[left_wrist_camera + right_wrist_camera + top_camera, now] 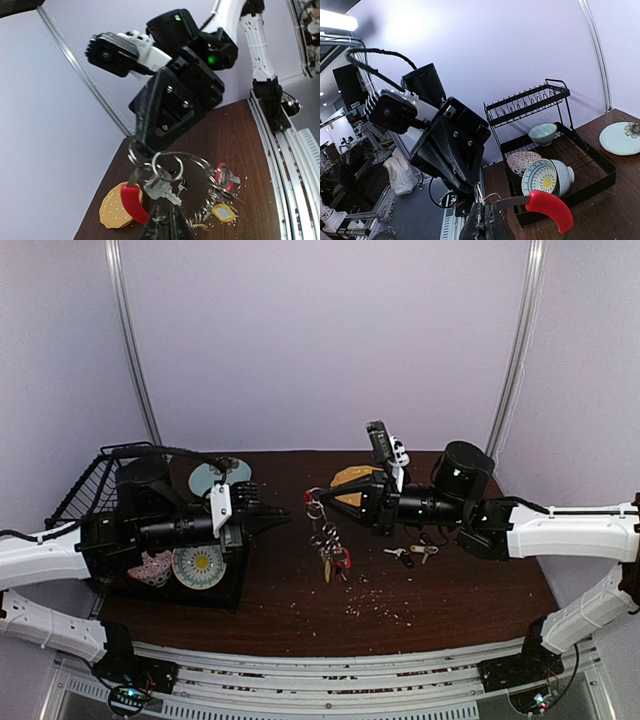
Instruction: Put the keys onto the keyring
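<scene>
My right gripper [312, 502] is shut on the keyring [318, 512], holding it above the table with a bunch of keys [331, 554] dangling below. The left wrist view shows the ring's silver loops [167, 165], its red curved section [134, 202] and a silver key [161, 190] hanging on a small ring. My left gripper [166, 225] points at that key with its fingers almost together; the blade tip sits right at them, and I cannot tell if they touch. In the right wrist view the shut right gripper [486, 220] pinches the ring wire beside the red section [550, 210].
Loose keys [410, 554] lie on the table right of centre, one black-headed [225, 176], one with a pale tan tag [223, 213]. A cracker-like yellow disc [112, 207] sits behind. A black dish rack [100, 485] with bowls [540, 177] stands left, beside a pale plate [218, 478]. Crumbs dot the tabletop.
</scene>
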Tool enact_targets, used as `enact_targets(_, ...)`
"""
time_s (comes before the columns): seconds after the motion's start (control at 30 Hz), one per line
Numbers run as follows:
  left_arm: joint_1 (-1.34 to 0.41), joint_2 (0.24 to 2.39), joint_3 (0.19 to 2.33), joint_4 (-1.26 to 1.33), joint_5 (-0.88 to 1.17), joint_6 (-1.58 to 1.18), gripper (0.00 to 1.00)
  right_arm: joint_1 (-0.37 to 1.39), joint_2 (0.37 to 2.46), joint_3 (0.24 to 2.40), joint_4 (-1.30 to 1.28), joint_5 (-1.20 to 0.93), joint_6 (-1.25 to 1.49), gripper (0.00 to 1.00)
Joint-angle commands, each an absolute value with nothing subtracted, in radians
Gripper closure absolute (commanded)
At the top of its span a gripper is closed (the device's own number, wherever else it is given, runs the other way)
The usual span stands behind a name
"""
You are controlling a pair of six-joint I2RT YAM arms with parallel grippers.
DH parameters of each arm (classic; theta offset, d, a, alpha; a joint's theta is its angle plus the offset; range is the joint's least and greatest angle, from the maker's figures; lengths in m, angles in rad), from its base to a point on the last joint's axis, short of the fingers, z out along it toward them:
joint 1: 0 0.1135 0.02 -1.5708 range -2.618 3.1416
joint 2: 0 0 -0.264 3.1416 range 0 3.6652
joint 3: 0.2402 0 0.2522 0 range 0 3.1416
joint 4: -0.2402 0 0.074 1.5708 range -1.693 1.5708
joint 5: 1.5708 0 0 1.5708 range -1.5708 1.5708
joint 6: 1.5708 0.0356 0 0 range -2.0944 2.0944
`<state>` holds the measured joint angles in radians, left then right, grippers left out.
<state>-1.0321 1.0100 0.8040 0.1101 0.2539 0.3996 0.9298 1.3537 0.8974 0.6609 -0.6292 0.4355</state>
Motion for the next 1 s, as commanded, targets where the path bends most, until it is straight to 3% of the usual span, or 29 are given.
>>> enact_targets(0.0,-1.011,1.044,0.894,0.156,0.343,0.231,0.96,0.927,1.318,0.896,0.705,-0.621,0.397,1.00)
enact_targets(0.07,-1.011,1.050,0.890,0.190,0.404,0.142,0.92,0.929,1.315,0.892,0.718,-0.619,0.395,1.00)
enact_targets(0.23,-1.009,1.056,0.898,0.208,0.330,0.050,0.87,0.939,1.316,0.897,0.695,-0.626,0.372,1.00)
enact_targets(0.4,-1.008,1.098,0.962,0.152,0.316,-0.013,0.70,0.944,1.303,0.893,0.680,-0.624,0.350,1.00)
enact_targets(0.57,-1.006,1.146,1.039,0.109,0.305,-0.052,0.84,0.948,1.301,0.893,0.668,-0.617,0.335,1.00)
enact_targets(0.67,-1.005,1.163,1.051,0.085,0.337,-0.060,0.84,0.951,1.297,0.891,0.664,-0.614,0.330,1.00)
enact_targets(0.77,-1.005,1.162,1.026,0.097,0.345,-0.077,0.75,0.952,1.295,0.889,0.657,-0.606,0.323,1.00)
enact_targets(0.97,-1.005,1.190,1.050,0.068,0.362,-0.085,0.82,0.953,1.295,0.894,0.634,-0.602,0.306,1.00)
